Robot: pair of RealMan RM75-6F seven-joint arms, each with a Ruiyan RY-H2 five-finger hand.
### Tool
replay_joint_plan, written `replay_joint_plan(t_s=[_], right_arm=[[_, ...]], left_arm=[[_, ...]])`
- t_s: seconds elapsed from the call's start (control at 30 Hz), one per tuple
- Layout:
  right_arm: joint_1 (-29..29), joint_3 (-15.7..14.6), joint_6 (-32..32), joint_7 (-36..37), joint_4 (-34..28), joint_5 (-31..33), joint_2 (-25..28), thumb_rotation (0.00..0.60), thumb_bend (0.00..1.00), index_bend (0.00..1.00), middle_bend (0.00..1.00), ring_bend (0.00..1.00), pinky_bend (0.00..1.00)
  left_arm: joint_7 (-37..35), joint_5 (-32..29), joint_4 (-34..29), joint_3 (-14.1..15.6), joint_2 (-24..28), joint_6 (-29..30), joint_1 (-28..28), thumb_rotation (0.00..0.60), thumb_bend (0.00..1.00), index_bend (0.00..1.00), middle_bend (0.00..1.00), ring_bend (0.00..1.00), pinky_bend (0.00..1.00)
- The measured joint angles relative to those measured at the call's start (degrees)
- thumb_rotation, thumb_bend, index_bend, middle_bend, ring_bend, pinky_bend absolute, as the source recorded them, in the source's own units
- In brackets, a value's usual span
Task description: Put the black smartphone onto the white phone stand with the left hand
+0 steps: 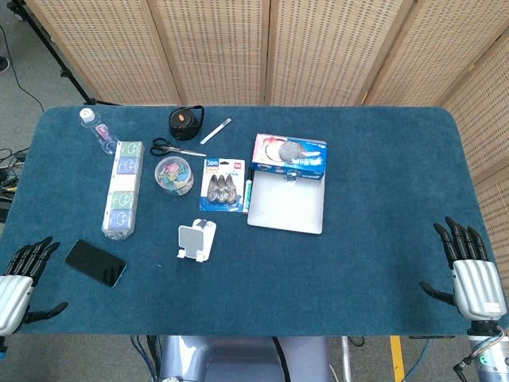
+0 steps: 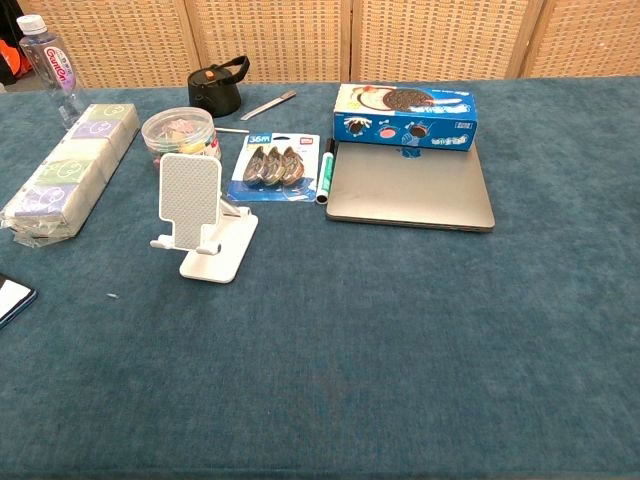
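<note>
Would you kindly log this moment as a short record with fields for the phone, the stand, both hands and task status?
phone: flat on the table, front left
stand: upright, unoccupied, right of the phone
left hand: open at the table's edge, beside the phone, not touching
right hand: open at the far right edge, holding nothing
status: phone not yet picked up

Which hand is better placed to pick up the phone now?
Left. The left hand hovers open just beside the phone, with the stand close by. The right hand hovers at the table's right edge.
</note>
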Motion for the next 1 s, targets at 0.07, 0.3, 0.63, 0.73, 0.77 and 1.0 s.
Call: replay_joint_plan(t_s=[0.07, 0.3, 0.63, 0.73, 0.77, 1.0], right_arm=[[0.02, -0.03, -0.05, -0.05, 0.0, -0.01, -0.01, 0.6, 0.0, 0.0, 0.0, 0.0, 0.0], [0.1, 0.09, -0.29, -0.12, -0.13, 0.51, -0.04, 0.6, 0.0, 0.0, 0.0, 0.0, 0.0], [-0.32, 0.13, 0.06, 0.34, 0.18, 1.03, 0.37, 0.6, 0.0, 0.0, 0.0, 0.0, 0.0], [-0.73, -0.14, 0.19, 2.12, 1.35, 1.03, 0.97, 0.6, 0.0, 0.0, 0.0, 0.0, 0.0], [-0.78, -0.2, 0.16, 2.42, 1.65, 1.01, 1.06, 0.6, 0.0, 0.0, 0.0, 0.0, 0.0], [-0.52, -0.12, -0.37, 1.31, 1.57, 1.35, 0.47, 0.6, 0.0, 0.0, 0.0, 0.0, 0.0]], left_arm=[[0.11, -0.1, 0.02, 0.0, -0.01, -0.28, -0.09, 0.6, 0.0, 0.0, 0.0, 0.0, 0.0], [-0.12, 0.71, 0.57, 1.04, 0.79, -4.18, -1.73, 0.6, 0.0, 0.0, 0.0, 0.0, 0.0], [-10.88, 4.57, 12.8, 2.48, -0.39, -12.46, -8.71, 0.6, 0.0, 0.0, 0.0, 0.0, 0.01], [-14.14, 6.17, 17.56, 3.03, -1.75, -14.04, -10.86, 0.6, 0.0, 0.03, 0.0, 0.0, 0.02], [-14.7, 6.54, 18.92, 3.18, -2.3, -14.31, -11.32, 0.6, 0.0, 0.05, 0.0, 0.0, 0.02], [-19.19, 8.18, 29.04, 4.41, -7.27, -15.51, -13.38, 0.6, 0.0, 0.13, 0.06, 0.04, 0.09]])
